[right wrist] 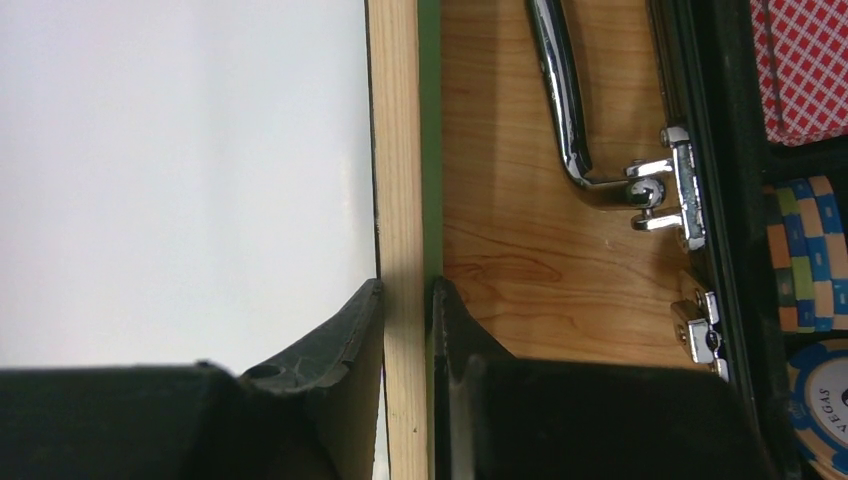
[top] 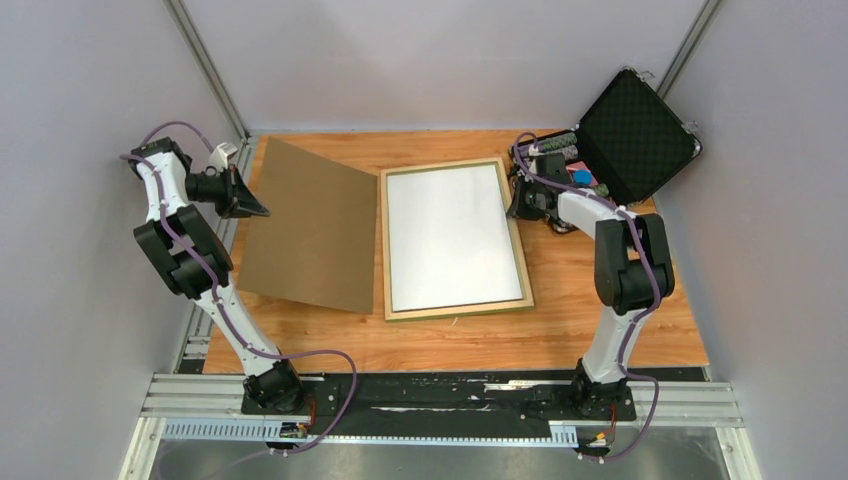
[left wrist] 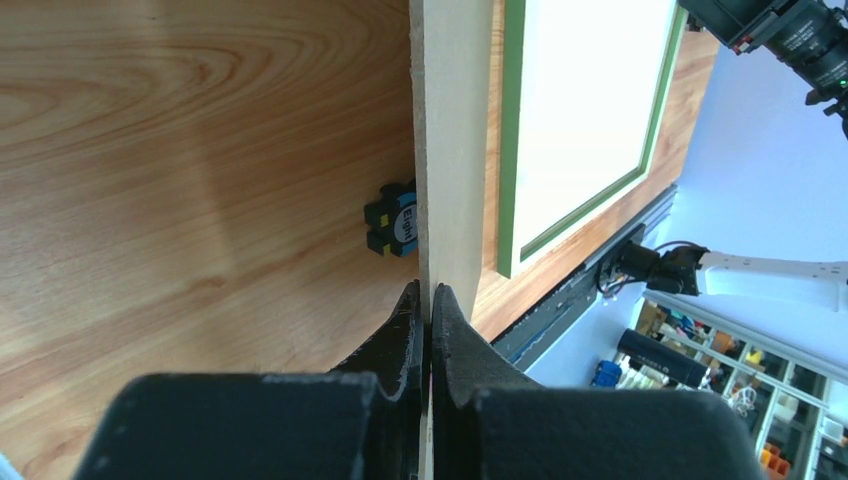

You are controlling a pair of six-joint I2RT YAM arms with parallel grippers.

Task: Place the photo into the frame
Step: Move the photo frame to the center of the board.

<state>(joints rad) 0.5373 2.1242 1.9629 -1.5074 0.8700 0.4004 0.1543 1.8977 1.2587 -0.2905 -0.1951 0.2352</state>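
The frame (top: 455,310) lies flat on the wooden desk (top: 600,330), pale back up, long axis pointing away from the arm bases, white sheet (top: 450,235) inside. Right claw (right wrist: 405,285) clamps its right rail; left claw (left wrist: 428,290) pinches a tilted brown board (top: 310,225) left of it; grey walls (top: 430,60) around

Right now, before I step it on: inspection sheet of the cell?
Surface: wooden table, nothing spilled seen.
Job's things: frame lies pale side up; photo seems face down inside it, only white showing.
Clutter: brown backing board tilted up left of the frame; small black-blue object partly behind it; open black case with poker chips, far right.
Grippers: left tool shut on the board's edge; right tool shut on the frame's right rail.
Cables: purple cables along both arms, none on the frame.
Surroundings: grey walls, three sides.
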